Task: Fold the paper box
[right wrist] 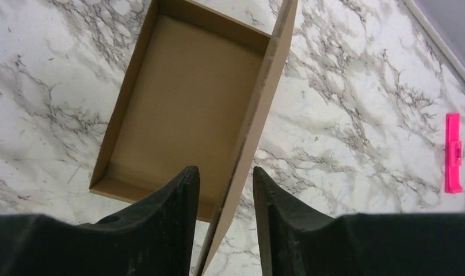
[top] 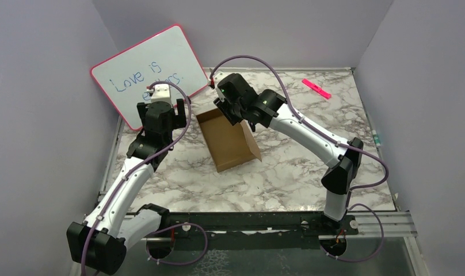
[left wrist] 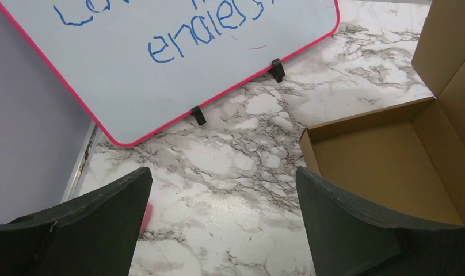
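The paper box [top: 223, 141] is a shallow brown cardboard tray at the table's middle, its lid flap [top: 252, 141] standing upright along its right side. In the right wrist view the tray [right wrist: 184, 103] lies open below and the flap's edge [right wrist: 265, 98] runs up between my fingers. My right gripper [top: 229, 110] [right wrist: 224, 169] straddles that flap at its far end, jaws a little apart and not pressed on it. My left gripper [top: 157, 118] [left wrist: 223, 172] is wide open and empty over bare marble, left of the box's far left corner [left wrist: 311, 138].
A pink-framed whiteboard [top: 147, 75] [left wrist: 161, 57] leans at the back left, just beyond my left gripper. A pink marker [top: 316, 88] [right wrist: 453, 152] lies at the back right. Something small and pink [left wrist: 145, 215] peeks out by my left finger. Grey walls enclose the marble table [top: 288, 172].
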